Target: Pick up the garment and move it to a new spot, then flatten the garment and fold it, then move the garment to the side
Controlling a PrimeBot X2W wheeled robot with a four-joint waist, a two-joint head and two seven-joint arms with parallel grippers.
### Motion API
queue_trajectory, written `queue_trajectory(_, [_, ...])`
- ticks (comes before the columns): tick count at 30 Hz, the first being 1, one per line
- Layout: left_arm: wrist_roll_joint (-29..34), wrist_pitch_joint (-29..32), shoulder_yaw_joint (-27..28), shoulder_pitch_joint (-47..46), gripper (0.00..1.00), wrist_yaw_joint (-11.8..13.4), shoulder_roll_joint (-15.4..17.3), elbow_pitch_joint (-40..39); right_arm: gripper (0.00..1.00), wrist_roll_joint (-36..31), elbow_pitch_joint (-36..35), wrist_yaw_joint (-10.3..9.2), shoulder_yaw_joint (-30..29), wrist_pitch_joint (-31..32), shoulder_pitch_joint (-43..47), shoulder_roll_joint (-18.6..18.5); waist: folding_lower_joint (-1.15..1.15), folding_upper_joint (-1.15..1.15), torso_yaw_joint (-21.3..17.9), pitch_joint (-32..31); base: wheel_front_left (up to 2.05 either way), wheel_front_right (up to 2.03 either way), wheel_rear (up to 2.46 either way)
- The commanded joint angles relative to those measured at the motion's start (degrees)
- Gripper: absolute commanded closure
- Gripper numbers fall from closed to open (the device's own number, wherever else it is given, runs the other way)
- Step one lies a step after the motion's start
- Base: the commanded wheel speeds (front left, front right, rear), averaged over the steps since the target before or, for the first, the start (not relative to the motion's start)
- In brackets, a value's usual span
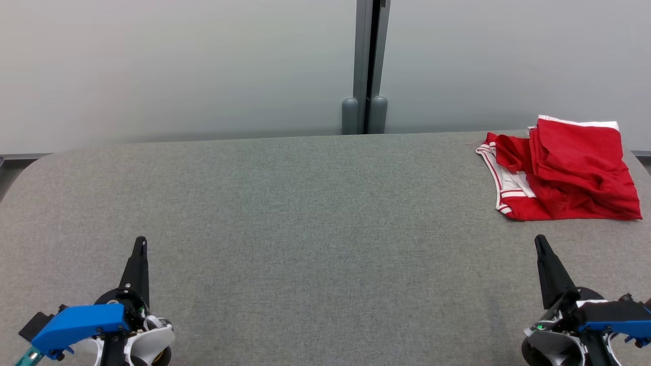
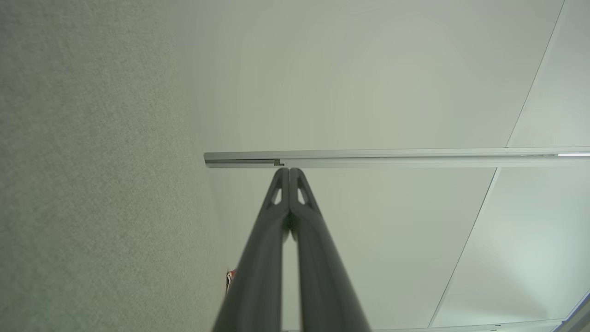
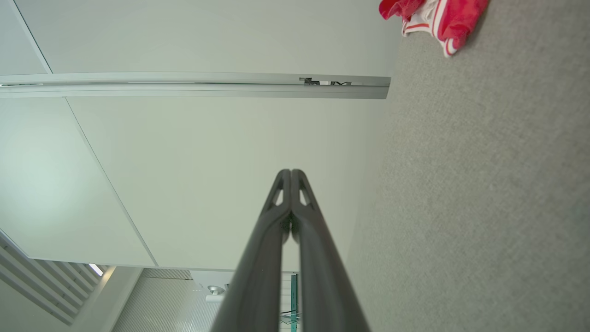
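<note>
A red garment [image 1: 564, 170] with white trim lies crumpled at the far right of the grey table [image 1: 305, 213]. The right wrist view catches it at the top edge, garment [image 3: 438, 18]. A small red sliver of the garment [image 2: 230, 275] peeks out beside the left fingers in the left wrist view. My left gripper [image 1: 140, 242] rests at the lower left, shut and empty. My right gripper [image 1: 540, 240] sits at the lower right, shut and empty, a short way in front of the garment. Both wrist views show the fingertips pressed together, left gripper [image 2: 289, 171] and right gripper [image 3: 291, 172].
A pale partition wall [image 1: 178, 66] stands behind the table, with a grey vertical post [image 1: 367, 66] at its middle. The table's left corner is rounded [image 1: 30, 168].
</note>
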Motion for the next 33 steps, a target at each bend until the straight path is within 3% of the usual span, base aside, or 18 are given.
queue_trajectory(1, [-0.15, 0.20, 0.07, -0.57, 1.00, -0.32, -0.15, -0.23, 1.00, 0.17, 0.10, 0.02, -0.16, 0.21, -0.81, -0.31, 0.00, 0.00, 0.00, 0.00, 0.00, 0.00, 0.00])
queue_trajectory(33, [-0.17, 0.19, 0.06, -0.57, 1.00, -0.32, -0.15, -0.23, 1.00, 0.17, 0.10, 0.02, -0.15, 0.20, -0.81, -0.31, 0.00, 0.00, 0.00, 0.00, 0.00, 0.00, 0.00])
